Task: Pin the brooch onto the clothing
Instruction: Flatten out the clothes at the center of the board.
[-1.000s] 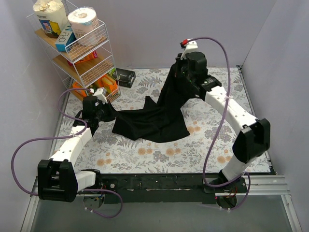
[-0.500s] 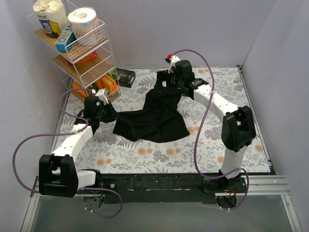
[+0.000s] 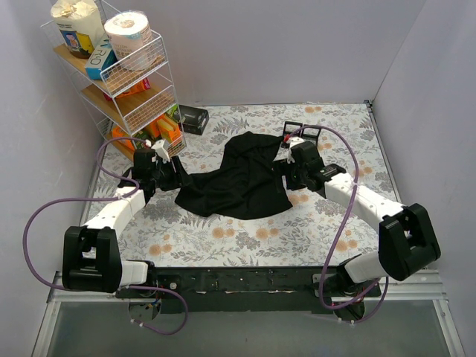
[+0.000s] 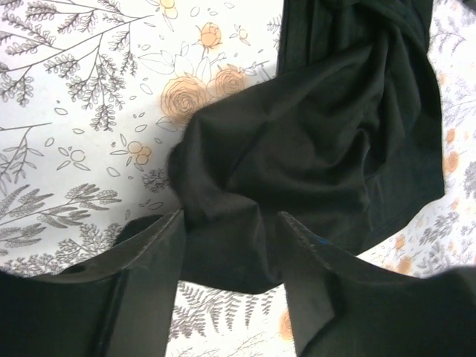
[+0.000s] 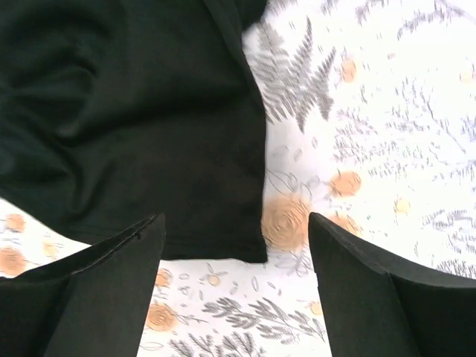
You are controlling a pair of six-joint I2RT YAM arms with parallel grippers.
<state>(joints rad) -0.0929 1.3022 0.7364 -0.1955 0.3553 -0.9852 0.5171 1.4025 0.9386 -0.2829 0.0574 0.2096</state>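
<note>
Now | left gripper (image 4: pixel 230 221): part-open, T-shirt (image 4: pixel 327 126) fold between fingers | right gripper (image 5: pixel 236 220): wide, above T-shirt hem

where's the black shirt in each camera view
Top external: shirt mid-table, between the arms.
Left wrist: shirt fills centre and right.
Right wrist: shirt fills upper left.
Shared landmark: the floral cloth with orange roses underneath.

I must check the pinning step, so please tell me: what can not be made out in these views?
Brooch: in no view; perhaps under folds of the shirt, or too small.
Collar and label: top view, lost in the crumpled cloth.
Black frames at the far edge: top view, contents too small.
Left gripper: wrist view, unclear whether its fingers touch the cloth between them.
</note>
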